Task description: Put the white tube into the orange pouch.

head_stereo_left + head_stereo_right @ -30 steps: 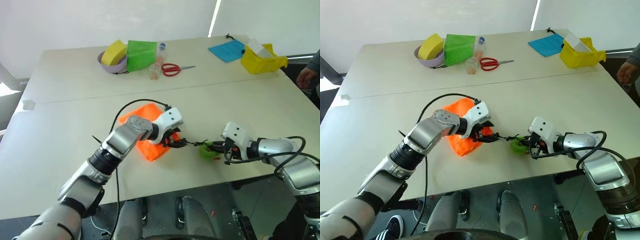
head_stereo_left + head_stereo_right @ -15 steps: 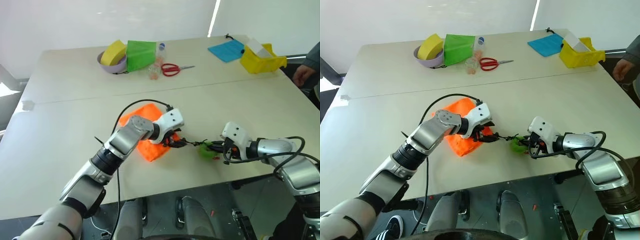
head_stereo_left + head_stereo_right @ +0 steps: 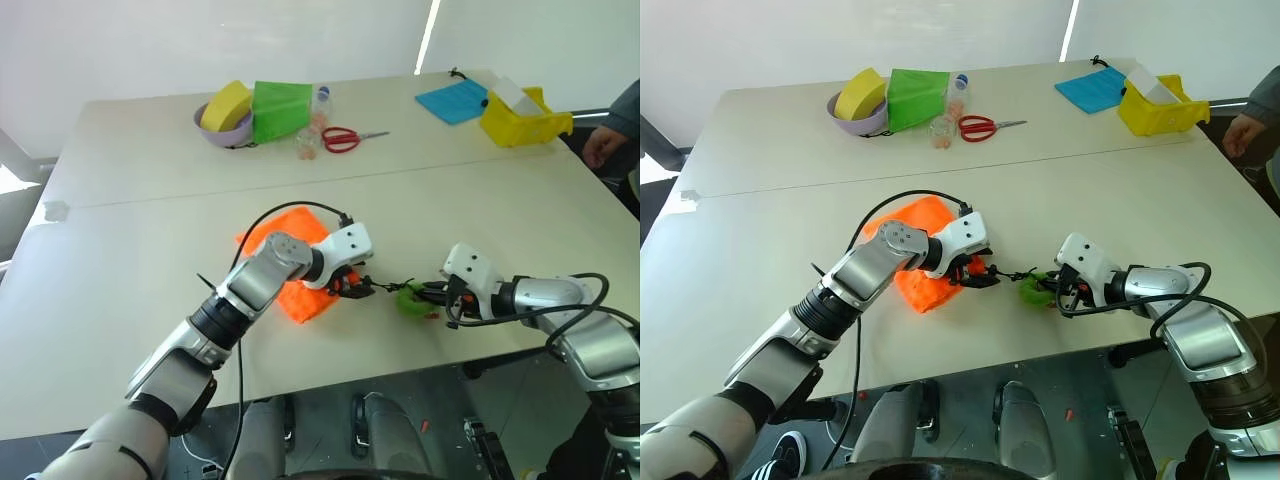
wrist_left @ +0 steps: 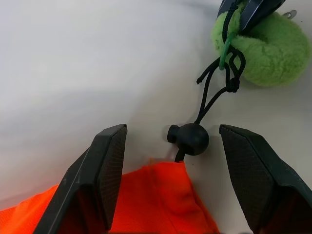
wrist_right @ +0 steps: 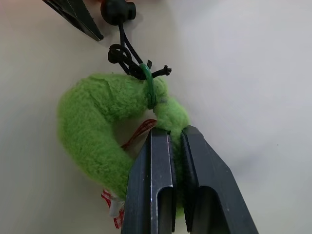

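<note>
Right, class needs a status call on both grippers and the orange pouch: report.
Left gripper open, fingers either side of black cord stopper at orange pouch mouth. Right gripper shut on green pompom. Cord runs between them.

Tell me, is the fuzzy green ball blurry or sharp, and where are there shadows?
Right wrist view: the green pompom is sharp, its fuzz showing, pinched in the right hand. Left wrist view: the pompom is slightly softer, and a soft shadow lies on the table. Left eye view: window glare brightens the table's far-left edge.
</note>
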Controlling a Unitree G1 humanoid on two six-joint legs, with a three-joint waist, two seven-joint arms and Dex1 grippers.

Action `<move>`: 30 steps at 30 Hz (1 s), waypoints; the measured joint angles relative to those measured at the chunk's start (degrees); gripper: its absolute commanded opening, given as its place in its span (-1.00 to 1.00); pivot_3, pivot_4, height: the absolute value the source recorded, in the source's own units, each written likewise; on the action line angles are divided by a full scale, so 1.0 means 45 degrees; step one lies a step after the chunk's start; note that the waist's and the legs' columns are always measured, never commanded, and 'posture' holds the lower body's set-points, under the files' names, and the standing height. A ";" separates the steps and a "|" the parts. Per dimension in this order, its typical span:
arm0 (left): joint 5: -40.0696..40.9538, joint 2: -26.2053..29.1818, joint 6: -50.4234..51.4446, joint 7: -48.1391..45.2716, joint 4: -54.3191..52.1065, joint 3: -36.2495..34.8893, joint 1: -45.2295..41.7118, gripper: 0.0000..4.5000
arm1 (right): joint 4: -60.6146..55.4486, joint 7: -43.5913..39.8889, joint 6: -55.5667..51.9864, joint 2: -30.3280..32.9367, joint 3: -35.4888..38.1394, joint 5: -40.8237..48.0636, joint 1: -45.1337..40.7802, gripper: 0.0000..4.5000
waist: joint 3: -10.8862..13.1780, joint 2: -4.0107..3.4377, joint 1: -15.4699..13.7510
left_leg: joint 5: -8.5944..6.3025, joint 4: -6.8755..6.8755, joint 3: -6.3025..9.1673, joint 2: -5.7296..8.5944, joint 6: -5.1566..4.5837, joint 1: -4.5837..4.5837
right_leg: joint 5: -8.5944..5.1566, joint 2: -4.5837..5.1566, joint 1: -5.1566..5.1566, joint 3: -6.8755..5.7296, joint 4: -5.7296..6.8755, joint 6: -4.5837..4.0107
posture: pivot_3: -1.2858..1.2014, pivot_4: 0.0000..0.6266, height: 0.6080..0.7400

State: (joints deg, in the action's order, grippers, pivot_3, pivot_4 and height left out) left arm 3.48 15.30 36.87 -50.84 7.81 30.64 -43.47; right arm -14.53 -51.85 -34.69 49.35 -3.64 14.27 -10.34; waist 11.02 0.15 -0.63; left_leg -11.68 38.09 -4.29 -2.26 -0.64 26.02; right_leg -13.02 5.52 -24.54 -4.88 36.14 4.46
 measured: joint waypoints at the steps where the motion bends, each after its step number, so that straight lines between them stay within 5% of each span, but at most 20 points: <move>1: -0.0014 -0.0025 0.0021 0.0008 0.0000 -0.0002 0.0000 0.44 | 0.0000 0.0000 0.0000 0.0000 0.0000 -0.0001 0.0000 -1.00 | 0.0000 0.0000 0.0000 | 0.0000 0.0000 -0.0001 0.0000 0.0000 0.0000 | 0.0000 0.0000 0.0000 0.0000 0.0000 0.0000 | 0.03 -0.52 1.00; 9: -0.0172 -0.0017 0.0017 -0.0083 -0.0012 -0.0022 0.0001 0.44 | 0.0000 0.0007 0.0020 -0.0005 0.0000 -0.0006 0.0000 -1.00 | 0.0000 0.0000 0.0002 | 0.0000 0.0000 -0.0006 -0.0003 0.0000 0.0000 | 0.0000 0.0001 -0.0001 0.0000 0.0000 0.0000 | 0.03 -0.52 1.00; 13: -0.0151 -0.0032 0.0121 -0.0092 -0.0024 -0.0049 0.0010 -0.13 | 0.0001 0.0007 0.0022 -0.0005 0.0000 -0.0011 -0.0002 -1.00 | 0.0000 0.0000 -0.0001 | 0.0000 0.0000 -0.0006 -0.0003 0.0000 0.0000 | -0.0001 0.0000 -0.0001 0.0000 -0.0001 0.0002 | 0.03 -0.52 1.00; 29: -0.0148 -0.0042 0.0141 -0.0061 -0.0033 -0.0073 0.0040 -0.13 | -0.0001 0.0007 0.0012 -0.0061 -0.0001 -0.0056 -0.0021 -1.00 | 0.0000 0.0001 0.0004 | -0.0002 0.0000 -0.0013 -0.0013 0.0003 0.0000 | -0.0001 -0.0001 -0.0006 -0.0001 -0.0004 0.0001 | 0.03 -0.52 1.00; 30: -0.0143 -0.0055 0.0141 -0.0061 -0.0033 -0.0074 0.0041 -0.25 | -0.0001 0.0007 0.0012 -0.0061 -0.0001 -0.0057 -0.0021 -1.00 | 0.0000 0.0001 0.0004 | -0.0002 0.0000 -0.0014 -0.0014 0.0003 0.0000 | -0.0001 -0.0001 -0.0006 -0.0001 -0.0004 0.0002 | 0.03 -0.52 1.00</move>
State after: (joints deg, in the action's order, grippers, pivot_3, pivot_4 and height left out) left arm 2.83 15.06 37.51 -51.12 7.66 30.31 -43.29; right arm -14.53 -51.82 -34.63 49.07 -3.65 14.02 -10.44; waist 11.02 0.15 -0.61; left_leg -11.68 38.09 -4.35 -2.32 -0.62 26.02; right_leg -13.03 5.52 -24.56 -4.88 36.12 4.47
